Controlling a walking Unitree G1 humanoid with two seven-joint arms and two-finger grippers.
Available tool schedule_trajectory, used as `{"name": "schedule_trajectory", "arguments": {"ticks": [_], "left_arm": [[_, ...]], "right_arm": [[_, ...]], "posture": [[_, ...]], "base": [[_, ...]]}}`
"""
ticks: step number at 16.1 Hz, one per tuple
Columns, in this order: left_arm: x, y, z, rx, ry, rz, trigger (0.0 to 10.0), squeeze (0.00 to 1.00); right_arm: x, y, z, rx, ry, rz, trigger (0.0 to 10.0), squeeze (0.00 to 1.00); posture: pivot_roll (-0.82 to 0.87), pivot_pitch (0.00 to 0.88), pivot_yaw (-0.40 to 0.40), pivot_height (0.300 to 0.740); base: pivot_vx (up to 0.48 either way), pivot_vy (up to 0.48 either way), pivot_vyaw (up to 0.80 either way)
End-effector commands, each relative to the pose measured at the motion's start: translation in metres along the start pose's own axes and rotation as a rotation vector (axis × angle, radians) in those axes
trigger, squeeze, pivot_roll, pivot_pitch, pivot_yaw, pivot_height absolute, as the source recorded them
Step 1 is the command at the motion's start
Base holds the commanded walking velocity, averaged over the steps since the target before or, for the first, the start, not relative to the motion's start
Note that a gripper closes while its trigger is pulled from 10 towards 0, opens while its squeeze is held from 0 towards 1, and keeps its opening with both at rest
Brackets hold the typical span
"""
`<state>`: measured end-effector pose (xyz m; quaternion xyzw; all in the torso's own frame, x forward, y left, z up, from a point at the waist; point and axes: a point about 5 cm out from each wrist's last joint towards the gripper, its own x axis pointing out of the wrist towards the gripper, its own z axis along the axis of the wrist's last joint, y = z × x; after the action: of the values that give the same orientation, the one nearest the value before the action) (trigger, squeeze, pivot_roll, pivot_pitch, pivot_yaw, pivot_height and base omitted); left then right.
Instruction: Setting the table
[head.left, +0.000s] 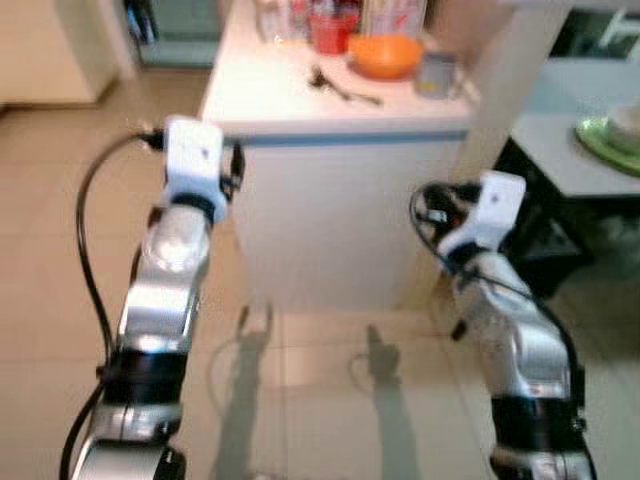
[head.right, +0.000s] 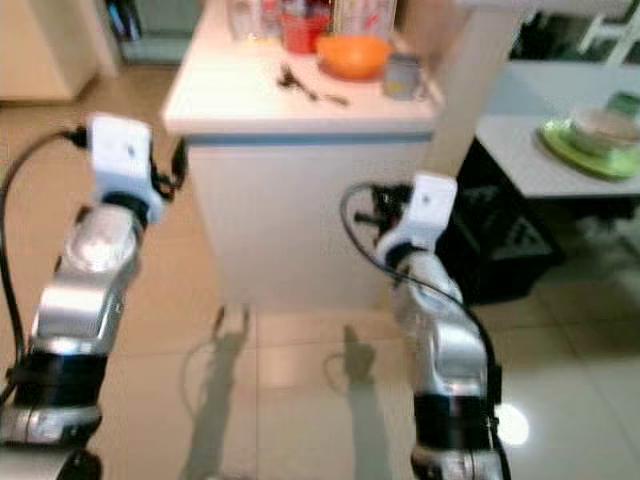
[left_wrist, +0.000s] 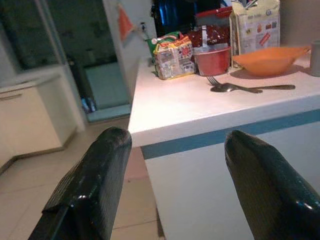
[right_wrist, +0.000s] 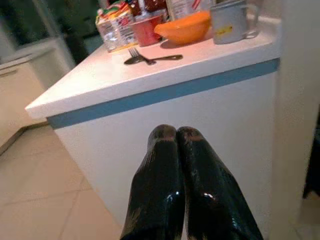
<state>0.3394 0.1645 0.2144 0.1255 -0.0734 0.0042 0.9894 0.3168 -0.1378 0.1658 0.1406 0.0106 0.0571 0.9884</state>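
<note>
A white counter (head.left: 270, 100) with a blue stripe stands ahead of me. On it lie a fork and spoon (head.left: 340, 88), an orange bowl (head.left: 385, 55), a grey mug (head.left: 437, 75) and a red cup (head.left: 330, 30). My left gripper (left_wrist: 175, 140) is raised near the counter's left corner, higher than its top, fingers wide apart and holding nothing. My right gripper (right_wrist: 176, 131) is held lower, in front of the counter's white side panel, fingers pressed together with nothing between them. A green plate (head.right: 585, 140) with a bowl on it sits on a grey table (head.right: 530, 165) to the right.
Snack packets (left_wrist: 172, 55) and a printed bag (left_wrist: 255, 27) stand at the back of the counter. A white pillar (head.left: 510, 80) rises at the counter's right end, with a dark crate (head.right: 510, 250) beyond it. Tiled floor (head.left: 330, 380) lies between me and the counter.
</note>
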Motion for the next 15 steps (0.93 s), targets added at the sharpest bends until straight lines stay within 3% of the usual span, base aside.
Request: {"name": "schedule_trajectory", "arguments": {"ticks": [1,4,6,8,11,14,15], "left_arm": [[0.001,0.005,0.003,0.018,-0.008,0.013,10.0,0.00],[0.001,0.004,0.003,0.014,-0.010,0.009,10.0,0.00],[0.001,0.001,0.009,0.072,-0.048,-0.002,10.0,0.00],[0.001,-0.001,0.011,0.117,-0.065,-0.014,10.0,0.00],[0.000,0.000,0.011,0.087,-0.075,0.003,10.0,0.00],[0.000,0.002,0.014,0.001,-0.082,-0.001,10.0,0.00],[-0.001,0.001,0.013,-0.042,-0.077,-0.020,10.0,0.03]], "right_arm": [[0.001,0.005,0.006,0.012,-0.022,0.017,10.0,0.00],[0.001,0.005,0.006,0.014,-0.024,0.018,10.0,0.00],[0.001,0.005,0.007,0.015,-0.026,0.017,10.0,0.00],[0.001,0.005,0.007,0.006,-0.031,0.016,10.0,0.00],[0.001,0.006,0.009,-0.003,-0.038,0.019,10.0,0.00],[0.002,0.005,0.016,-0.028,-0.064,0.028,10.0,0.00],[0.002,0.006,0.018,-0.026,-0.072,0.040,10.0,0.11]], "posture": [[0.06,0.000,-0.040,0.740],[0.06,0.000,-0.038,0.740],[0.06,0.000,-0.036,0.740],[0.06,0.000,-0.036,0.740],[0.05,0.000,-0.037,0.740],[0.05,0.000,-0.039,0.740],[0.05,0.000,-0.039,0.740]], "base": [[0.000,0.480,-0.78],[0.000,0.480,-0.78],[0.000,0.000,-0.78],[0.000,-0.480,0.00],[0.000,-0.480,0.00],[0.000,0.000,0.00],[0.000,0.000,0.00]]}}
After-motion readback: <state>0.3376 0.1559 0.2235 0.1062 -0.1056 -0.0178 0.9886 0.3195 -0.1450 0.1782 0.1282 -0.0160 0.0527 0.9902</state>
